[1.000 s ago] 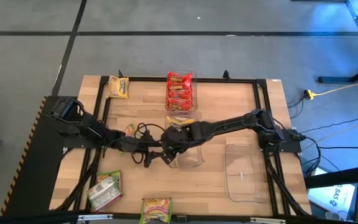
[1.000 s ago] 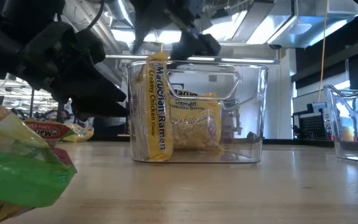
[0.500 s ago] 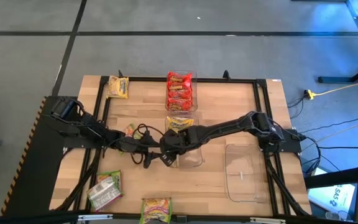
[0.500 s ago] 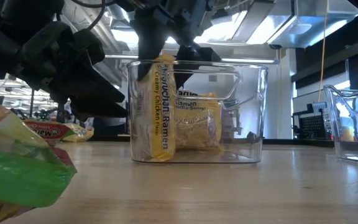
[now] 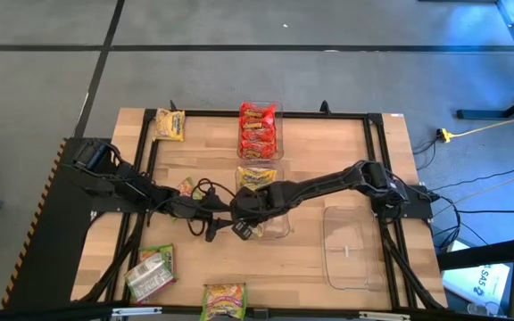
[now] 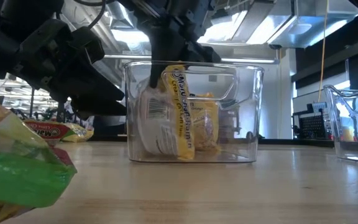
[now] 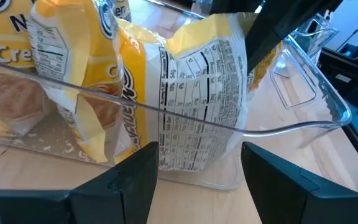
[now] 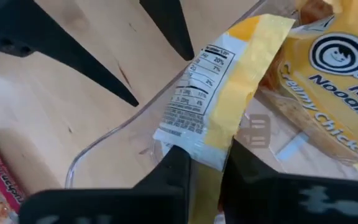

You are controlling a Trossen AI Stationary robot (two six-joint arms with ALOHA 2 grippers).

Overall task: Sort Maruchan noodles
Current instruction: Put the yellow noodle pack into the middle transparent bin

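Note:
A clear bin at mid-table holds three yellow Maruchan noodle packets. One stands tilted against the bin's left side, its label side showing; the others stand behind it. My right gripper reaches down into the bin and is shut on the tilted packet. My left gripper stands open just outside the bin's wall and touches nothing. Red packets fill a far bin. Loose packets lie at the far left and near left. My right gripper pinches the yellow packet's upper edge between its two fingers. The fingers come from above, pointing down into the bin. The packet stays tilted below them, with its lower end on the bin's floor.
An empty clear bin stands at the near right. A packet lies beside the left arm. Black cables loop between the arms. A black frame runs along the table's edges.
My right gripper has come down into the bin, moved a little toward the table's near left, and shut on the yellow packet's top. The packet, first upright and edge-on in the low view, has turned its label side out and tipped.

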